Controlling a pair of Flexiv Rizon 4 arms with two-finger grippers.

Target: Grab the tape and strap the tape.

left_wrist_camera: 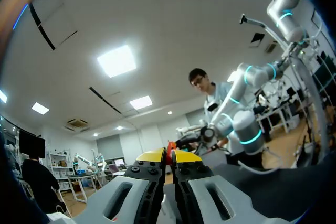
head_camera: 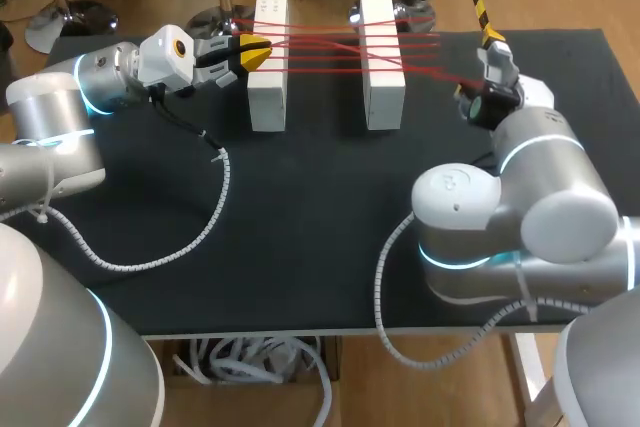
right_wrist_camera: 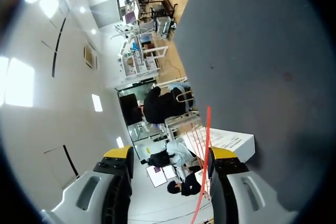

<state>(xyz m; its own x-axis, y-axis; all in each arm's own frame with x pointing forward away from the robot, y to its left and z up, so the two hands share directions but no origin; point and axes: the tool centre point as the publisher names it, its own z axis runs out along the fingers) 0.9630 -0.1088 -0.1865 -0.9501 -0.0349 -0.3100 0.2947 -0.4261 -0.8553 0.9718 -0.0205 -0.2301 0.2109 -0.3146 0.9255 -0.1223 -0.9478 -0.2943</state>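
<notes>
Head view: the thin red tape [head_camera: 320, 47] is strung in several strands between the left white rectangular block [head_camera: 267, 97] and the right white rectangular block [head_camera: 383, 97]. Both blocks stand on the black cloth-covered table [head_camera: 300, 227]. The tape's long axis runs 9-to-3 across the table, with some strands crossing on a slight slant.

My left gripper [head_camera: 252, 51] sits at the 9 o'clock end of the span, against the left block's top, pointing toward 3. Its yellow tips are pressed together. In the left wrist view a bit of red tape [left_wrist_camera: 170, 147] shows pinched between them [left_wrist_camera: 169, 156], so I take this gripper as clamped on the tape.

One strand leaves the right block and heads out toward 3-to-4 o'clock, up to my right gripper [head_camera: 495, 50]. That gripper is well apart from the blocks, near the table's 2 o'clock corner. In the right wrist view its fingers stand wide apart [right_wrist_camera: 171, 153]. The red strand [right_wrist_camera: 206, 140] runs lengthwise through the gap, close to one finger. I cannot tell whether it touches that finger, and nothing is pinched.

Judgement: the left gripper is the nearer one and has hold of the tape. The next wrap depends on carrying the tape along the 9-3 axis, from one block across to the other. From the right gripper, the tape lies at 9 o'clock.
</notes>
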